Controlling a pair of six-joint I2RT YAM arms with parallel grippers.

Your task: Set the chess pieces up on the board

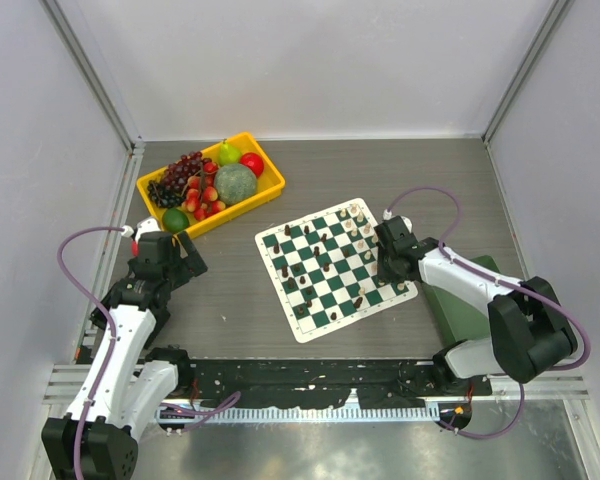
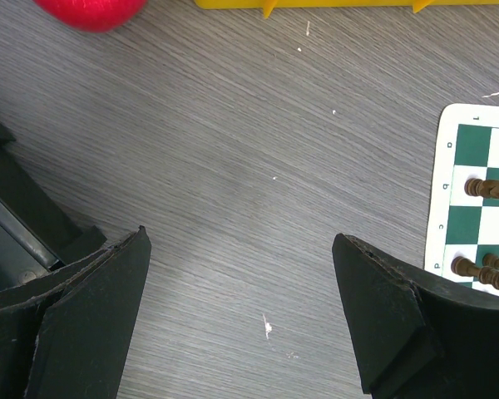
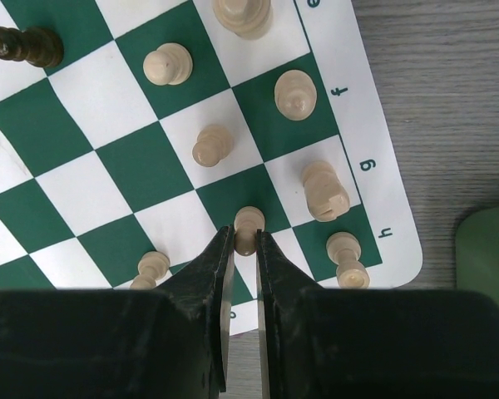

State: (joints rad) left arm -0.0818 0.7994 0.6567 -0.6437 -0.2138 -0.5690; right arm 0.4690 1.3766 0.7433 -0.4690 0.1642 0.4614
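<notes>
Right pincer [image 3: 246, 238] pinches a cream pawn [image 3: 249, 218] by the board's [image 3: 374, 133] corner, beside other cream pieces [image 3: 295, 93]. Dark pieces [image 3: 21, 46] stand scattered, so setup looks partway. Left pincer [image 2: 241, 245] hangs spread over bare bench [image 2: 233, 150].

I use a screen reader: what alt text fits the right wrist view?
The right tool grips a cream pawn near the h-file edge of the green-and-white chessboard. Other cream pieces stand around it, one dark piece at top left.
</notes>
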